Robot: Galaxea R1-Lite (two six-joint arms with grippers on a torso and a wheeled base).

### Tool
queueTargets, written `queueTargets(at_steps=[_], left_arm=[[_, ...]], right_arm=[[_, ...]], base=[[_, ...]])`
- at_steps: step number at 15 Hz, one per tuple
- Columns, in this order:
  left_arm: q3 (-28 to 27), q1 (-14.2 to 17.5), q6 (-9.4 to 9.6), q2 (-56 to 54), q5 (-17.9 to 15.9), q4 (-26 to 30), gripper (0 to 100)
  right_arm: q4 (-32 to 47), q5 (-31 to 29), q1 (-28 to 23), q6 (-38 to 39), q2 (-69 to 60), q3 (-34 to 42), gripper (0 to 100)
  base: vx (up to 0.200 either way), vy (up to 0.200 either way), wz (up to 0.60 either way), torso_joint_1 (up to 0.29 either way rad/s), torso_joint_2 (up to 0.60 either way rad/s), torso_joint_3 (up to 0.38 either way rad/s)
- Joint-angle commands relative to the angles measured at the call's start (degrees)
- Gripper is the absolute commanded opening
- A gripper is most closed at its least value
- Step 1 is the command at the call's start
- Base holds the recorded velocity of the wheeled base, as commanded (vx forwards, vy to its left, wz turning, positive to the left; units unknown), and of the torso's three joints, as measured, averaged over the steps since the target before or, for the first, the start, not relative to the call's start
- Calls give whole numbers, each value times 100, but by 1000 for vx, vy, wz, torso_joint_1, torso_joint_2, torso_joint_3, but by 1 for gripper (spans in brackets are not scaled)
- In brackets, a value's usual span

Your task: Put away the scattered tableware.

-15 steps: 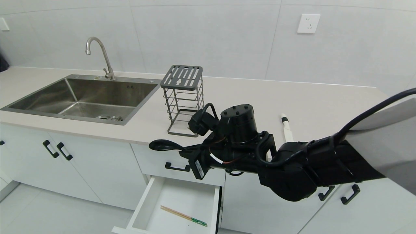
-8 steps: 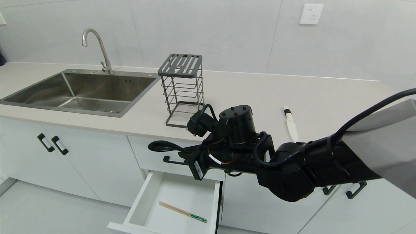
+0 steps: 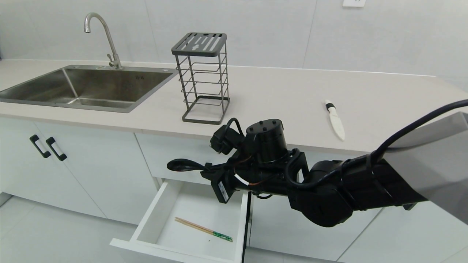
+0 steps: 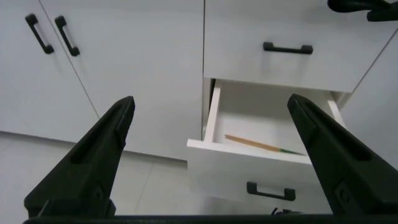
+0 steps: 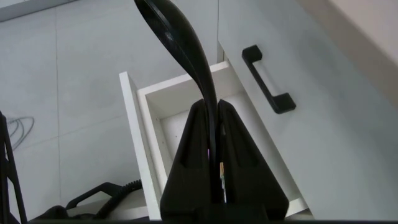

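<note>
Head camera shifted since 1.0 s ago; scene sits higher in frame. Right tool [image 3: 210, 171] clamped on long black spoon [image 3: 181, 165], above open white drawer [image 3: 146, 223] holding wooden chopsticks [image 3: 203, 229]. Left tool [image 4: 210, 102] spread wide, empty. Beyond, pale surface [image 3: 278, 95]: grey wire rack [image 3: 203, 78], white knife [image 3: 335, 119].

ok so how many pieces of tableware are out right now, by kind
black spoon: 1, held in the right gripper
chopsticks: 2, in the open drawer
white knife: 1, on the counter
total: 4
</note>
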Motion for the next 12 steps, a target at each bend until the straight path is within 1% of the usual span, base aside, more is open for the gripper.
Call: queueTargets(at_steps=[1, 5, 12], left_arm=[[-9, 0, -1, 7, -1, 0, 100], [0, 0, -1, 7, -1, 0, 100], [-9, 0, -1, 7, -1, 0, 100]], right_arm=[[-1, 3, 1, -2, 28, 2, 0], [-1, -6, 1, -2, 54, -51, 0], [78, -15, 19, -10, 81, -121, 0]], base=[[0, 0, 0, -256, 476, 222], [0, 0, 0, -255, 463, 210], [0, 0, 0, -260, 343, 131]])
